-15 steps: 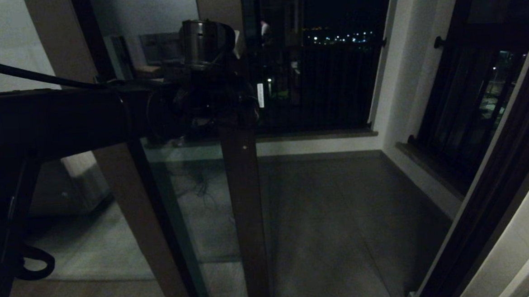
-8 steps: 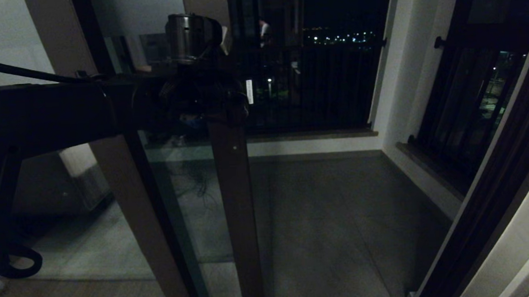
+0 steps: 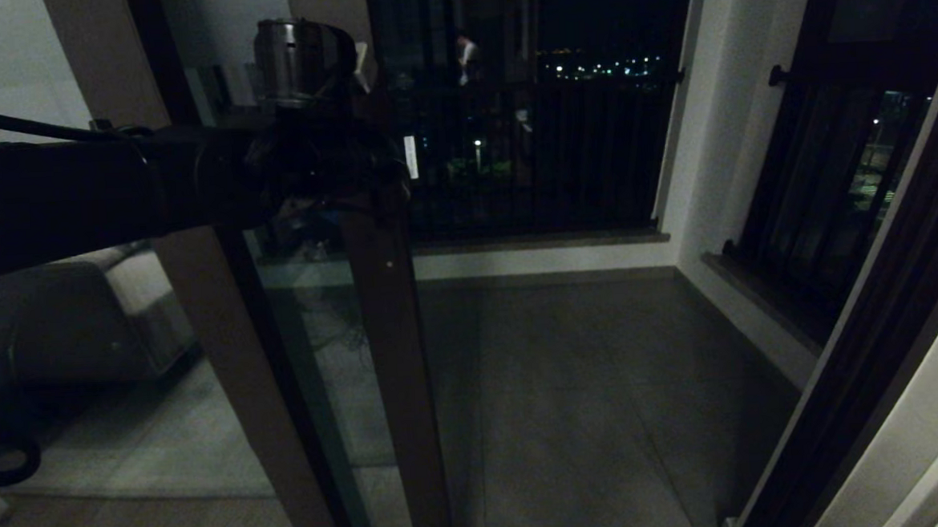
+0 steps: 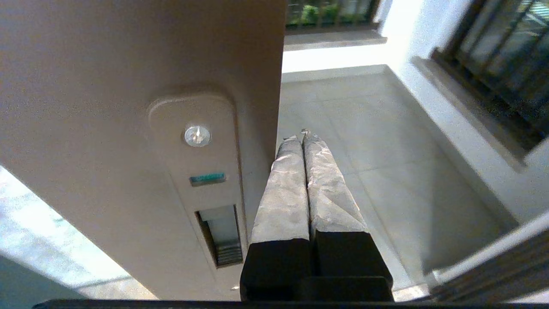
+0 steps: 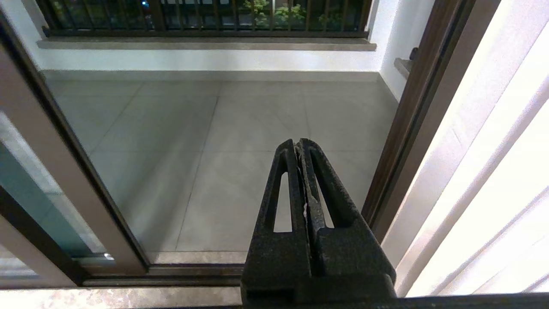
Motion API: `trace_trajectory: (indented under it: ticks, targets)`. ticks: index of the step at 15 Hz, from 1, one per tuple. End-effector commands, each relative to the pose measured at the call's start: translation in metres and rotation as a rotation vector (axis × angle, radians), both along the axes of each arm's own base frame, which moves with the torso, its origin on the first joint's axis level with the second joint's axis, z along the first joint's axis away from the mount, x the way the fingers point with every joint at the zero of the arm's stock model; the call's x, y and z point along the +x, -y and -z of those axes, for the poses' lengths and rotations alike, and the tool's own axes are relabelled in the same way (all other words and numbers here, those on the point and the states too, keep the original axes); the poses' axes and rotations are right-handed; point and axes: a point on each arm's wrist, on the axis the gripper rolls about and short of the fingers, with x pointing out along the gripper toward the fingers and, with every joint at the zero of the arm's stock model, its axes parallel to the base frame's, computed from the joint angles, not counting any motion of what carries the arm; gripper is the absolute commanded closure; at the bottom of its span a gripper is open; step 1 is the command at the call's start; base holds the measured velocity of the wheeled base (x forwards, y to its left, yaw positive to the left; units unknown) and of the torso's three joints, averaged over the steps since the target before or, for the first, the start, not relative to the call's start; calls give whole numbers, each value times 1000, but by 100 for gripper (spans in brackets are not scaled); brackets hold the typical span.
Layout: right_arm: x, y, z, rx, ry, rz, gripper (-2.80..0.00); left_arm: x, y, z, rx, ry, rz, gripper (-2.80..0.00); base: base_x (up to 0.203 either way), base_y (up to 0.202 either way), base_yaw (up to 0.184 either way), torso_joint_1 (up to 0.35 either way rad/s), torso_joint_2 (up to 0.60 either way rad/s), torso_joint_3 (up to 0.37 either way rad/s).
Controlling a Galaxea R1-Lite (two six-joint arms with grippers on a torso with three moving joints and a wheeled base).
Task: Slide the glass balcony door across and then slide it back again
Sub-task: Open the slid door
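Observation:
The glass balcony door's brown stile [image 3: 386,364] stands left of centre in the head view, with the doorway open to its right. Its frosted top band is out of view. In the left wrist view the stile [image 4: 128,86] carries a lock plate with a recessed pull slot [image 4: 218,236]. My left gripper [image 4: 300,136] is shut, and its taped fingers [image 4: 283,189] lie against the stile's free edge, beside the slot and not in it. From the head, the left gripper [image 3: 356,185] shows as a dark mass at the stile. My right gripper [image 5: 297,143] hangs shut and empty over the threshold.
A second brown-framed pane [image 3: 226,373] stands just left of the door. The dark door jamb [image 3: 869,387] runs down the right. Windows with railing bars [image 3: 528,156] close off the balcony's far side. The floor track [image 5: 193,270] crosses the threshold. A sofa [image 3: 78,316] sits at left.
The door stile and my left arm have moved steadily leftwards together, widening the opening onto the balcony. The right gripper shows no change.

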Motion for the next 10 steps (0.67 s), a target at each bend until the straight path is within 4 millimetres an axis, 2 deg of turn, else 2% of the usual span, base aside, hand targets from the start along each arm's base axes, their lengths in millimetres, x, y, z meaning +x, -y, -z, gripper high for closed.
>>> trace_trajectory:
  ticks: [1, 5, 10]
  targets:
    - [0, 0, 0, -1, -3, -1, 0, -1, -4, -3, -4, 6, -9, 0, 0, 0, 0, 0, 0, 0]
    - [0, 0, 0, -1, -2, -1, 0, 0, -7, -3, -2, 4, -18, 0, 0, 0, 0, 0, 0, 0]
    - [0, 0, 0, -1, -2, -1, 0, 2, -21, -4, -1, 4, -50, 0, 0, 0, 0, 0, 0, 0]
